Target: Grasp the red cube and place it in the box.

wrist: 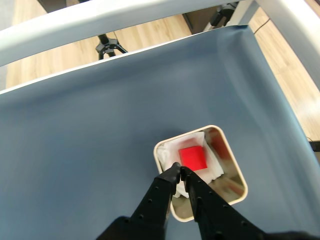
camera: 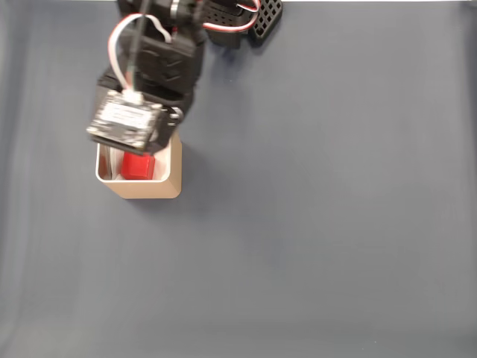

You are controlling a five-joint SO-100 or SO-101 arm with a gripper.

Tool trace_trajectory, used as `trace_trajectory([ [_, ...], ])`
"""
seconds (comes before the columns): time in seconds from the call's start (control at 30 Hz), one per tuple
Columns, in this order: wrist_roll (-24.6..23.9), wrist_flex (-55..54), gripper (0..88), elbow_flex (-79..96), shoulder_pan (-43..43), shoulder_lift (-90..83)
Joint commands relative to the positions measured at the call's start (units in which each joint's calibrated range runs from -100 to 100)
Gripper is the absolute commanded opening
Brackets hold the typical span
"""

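Observation:
The red cube (wrist: 193, 157) lies inside the box (wrist: 238, 176) on its white lining, apart from my fingers; it also shows in the fixed view as the red cube (camera: 137, 165) within the tan box (camera: 165, 188). My gripper (wrist: 178, 170) hangs over the box's near rim in the wrist view, its black fingertips pressed together and shut on nothing. In the fixed view the arm's wrist and camera board (camera: 127, 123) cover the box's upper edge and hide the fingers.
A blue-grey cloth (camera: 320, 224) covers the table. The arm's base and cables (camera: 223, 19) sit at the top edge of the fixed view. A white frame bar (wrist: 125, 15) and a tripod foot (wrist: 107, 45) lie beyond the table's far edge.

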Motion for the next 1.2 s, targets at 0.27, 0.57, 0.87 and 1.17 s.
trace_trajectory([
  [0.27,-1.8,-1.6,0.2,16.3,-9.3,-18.8],
  [0.57,-0.7,-3.7,0.2,33.0,-12.6,-34.0],
  [0.87,-0.4,-3.2,0.2,46.3,-16.3,-48.5],
  [1.17,-0.1,-3.0,0.2,58.5,-18.4,-60.3],
])
